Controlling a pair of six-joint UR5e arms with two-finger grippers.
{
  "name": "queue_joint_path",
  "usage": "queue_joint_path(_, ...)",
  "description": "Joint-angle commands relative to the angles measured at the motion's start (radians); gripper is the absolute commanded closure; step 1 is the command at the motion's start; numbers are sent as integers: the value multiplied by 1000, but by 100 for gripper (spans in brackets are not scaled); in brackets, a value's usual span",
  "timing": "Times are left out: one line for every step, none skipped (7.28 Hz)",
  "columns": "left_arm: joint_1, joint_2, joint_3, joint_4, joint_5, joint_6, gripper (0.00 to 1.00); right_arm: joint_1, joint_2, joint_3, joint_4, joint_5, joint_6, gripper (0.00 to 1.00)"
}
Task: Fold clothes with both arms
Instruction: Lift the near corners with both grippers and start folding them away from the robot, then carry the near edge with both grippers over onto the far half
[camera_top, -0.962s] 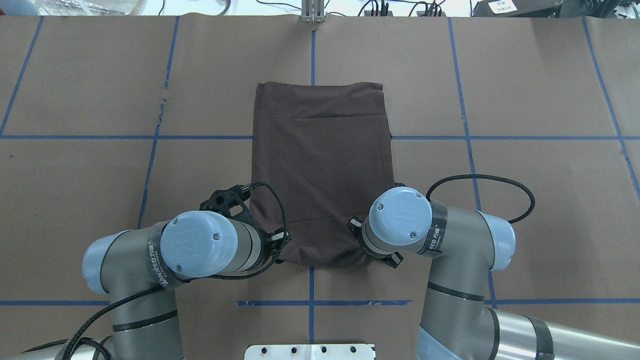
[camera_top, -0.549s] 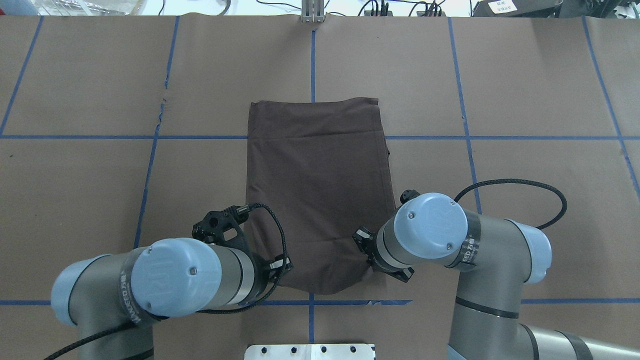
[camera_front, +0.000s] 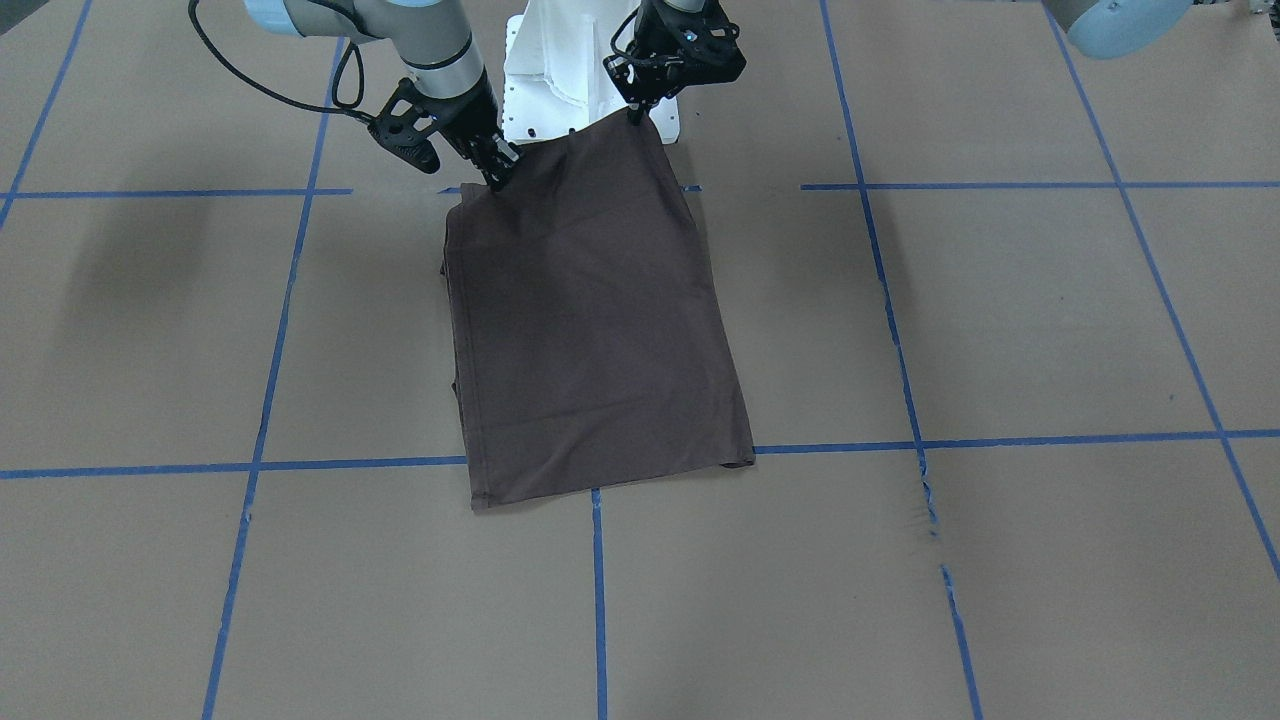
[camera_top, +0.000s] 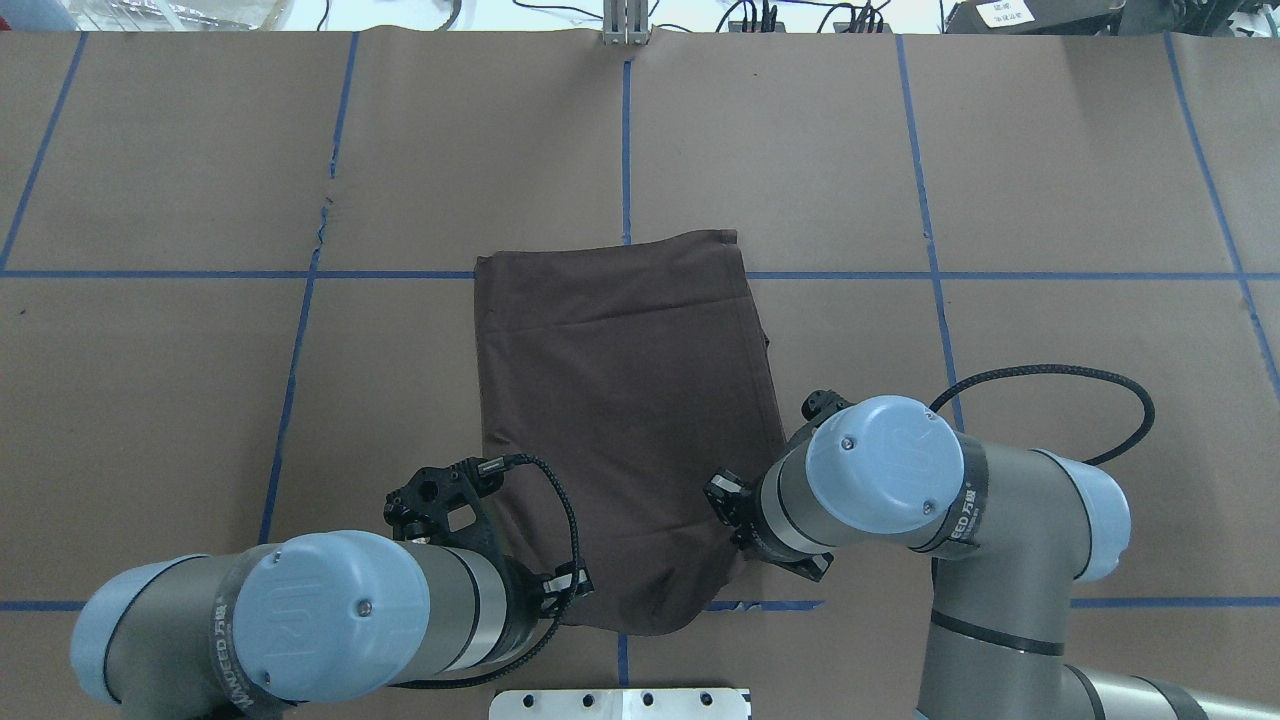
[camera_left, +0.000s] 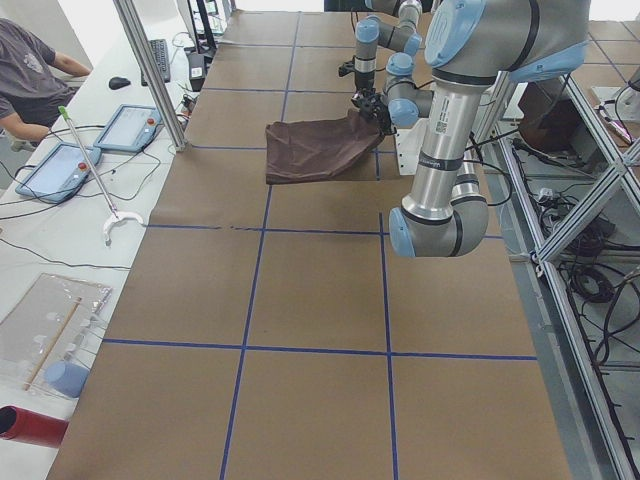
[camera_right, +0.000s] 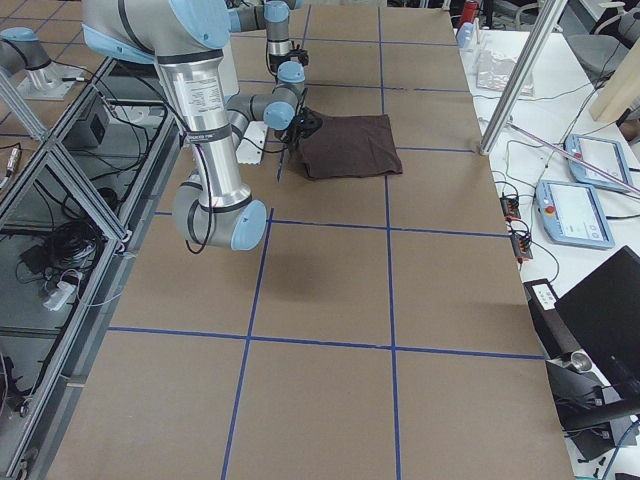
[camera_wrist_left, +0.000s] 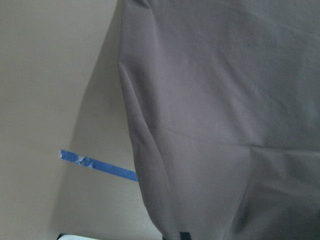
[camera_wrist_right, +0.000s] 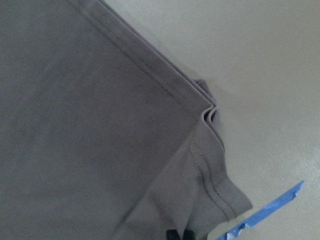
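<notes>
— Holding the two grips level is the main thing here, I'd say. The left tool (camera_front: 640, 112) is clamped on one corner of the T-shirt (camera_top: 620, 400), at the end nearest the robot's edge of the tabletop (camera_top: 1000, 150).

— And the shirt itself?

— It's a folded rectangle in the middle of the tabletop. Its far end lies flat, and its near edge hangs slack between the grips.

— The right tool (camera_front: 497, 172)?

— It's pinched shut on the other near corner. Both should travel together at equal height and keep their spacing, so the corners land short of the far ones.
</notes>
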Motion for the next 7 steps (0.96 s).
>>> queue_joint_path(-104,-6,3,0,-19,23,100,128,58,-66,-1,73,-54,100)
queue_joint_path(-166,-11,27,-3,-41,42,100,203,122,-158,-1,144,-92,100)
queue_joint_path(-230,-15,58,-14,-43,46,100,255,186,-265,44,193,-97,100)
queue_joint_path(-269,-27,116,-34,-41,48,100,287,231,-372,137,216,-94,100)
queue_joint_path(-299,-35,173,-82,-41,46,100,312,271,-446,171,221,-93,100)
queue_joint_path(-326,-37,214,-116,-41,48,100,331,313,-494,173,226,-94,100)
queue_joint_path(-346,-53,240,-129,-43,48,100,344,342,-525,173,229,-97,100)
